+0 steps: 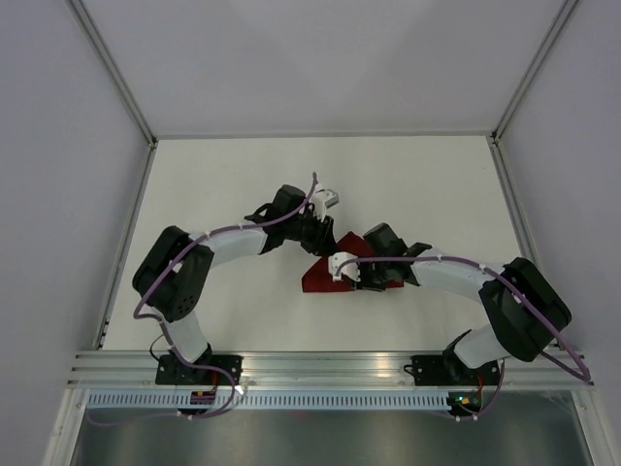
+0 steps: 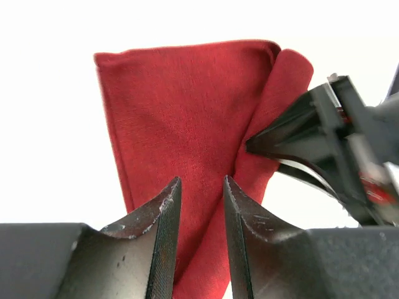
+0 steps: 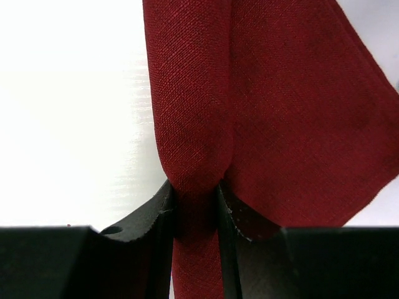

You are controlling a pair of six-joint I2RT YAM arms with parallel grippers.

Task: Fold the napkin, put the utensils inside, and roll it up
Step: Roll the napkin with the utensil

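The dark red napkin lies folded and partly rolled on the white table, mostly under both grippers. In the right wrist view my right gripper is shut on a rolled edge of the napkin, which bulges above the jaws. In the left wrist view my left gripper stands with its jaws apart over a narrow end of the napkin, without squeezing it. The right gripper's fingers pinch the napkin's rolled near edge. In the top view the left gripper and the right gripper meet over the cloth. The utensil is hidden.
The white table is walled by grey panels at the left, right and back. A metal rail runs along the near edge by the arm bases. Purple cables run along both arms.
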